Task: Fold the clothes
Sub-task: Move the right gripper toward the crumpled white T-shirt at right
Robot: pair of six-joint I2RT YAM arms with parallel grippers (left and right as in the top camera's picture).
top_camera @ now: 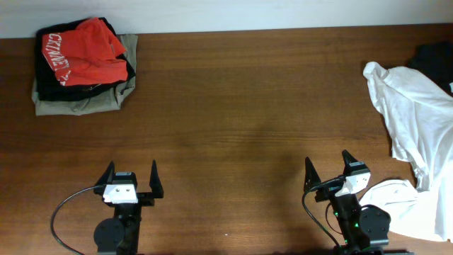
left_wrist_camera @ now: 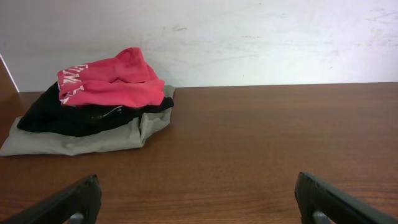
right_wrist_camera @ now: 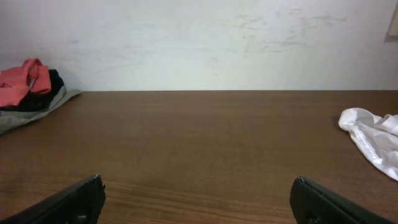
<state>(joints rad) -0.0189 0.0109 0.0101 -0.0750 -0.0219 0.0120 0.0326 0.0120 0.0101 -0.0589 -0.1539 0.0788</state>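
A brown wooden bench (top_camera: pixel 248 106) stretches wide and bare through its middle. At its far left corner sits a stack of folded clothes, red on black on olive-grey (top_camera: pixel 83 64), close to the back edge. A crumpled white garment (top_camera: pixel 414 120) sprawls along the right edge, trailing down just beside the right arm; a dark garment (top_camera: pixel 435 60) lies behind it. Along the near edge, the left arm's fingers (top_camera: pixel 154 176) and the right arm's fingers (top_camera: pixel 309 173) are spread wide apart, holding nothing.
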